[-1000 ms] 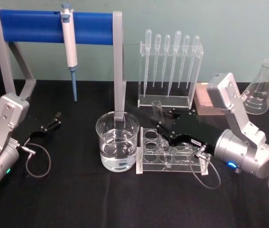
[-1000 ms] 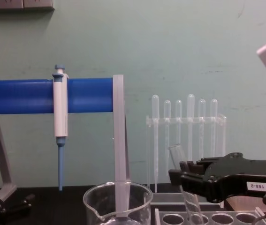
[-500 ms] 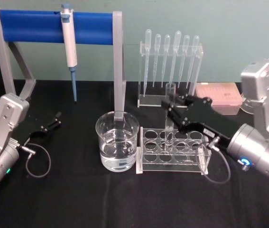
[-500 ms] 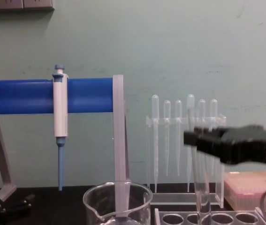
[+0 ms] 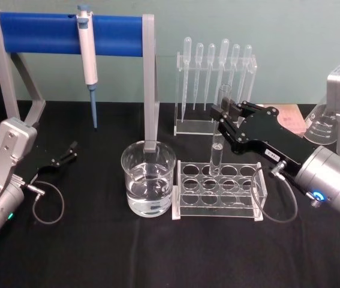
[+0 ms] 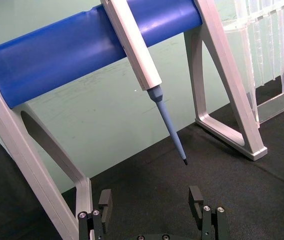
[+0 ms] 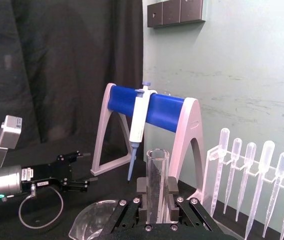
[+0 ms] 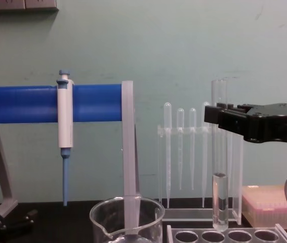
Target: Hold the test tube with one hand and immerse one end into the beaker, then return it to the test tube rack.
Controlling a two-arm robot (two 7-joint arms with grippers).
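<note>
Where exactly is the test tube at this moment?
In the head view, the test tube hangs upright in the right pincer, its closed end just above the rack, to the right of the beaker.

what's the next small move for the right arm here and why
Probably a slightly higher lift: the right pincer grips the test tube upright, but its rounded end hangs barely above the rack, so swinging left toward the beaker now might clip it. The left pincer rests open, far left.
</note>
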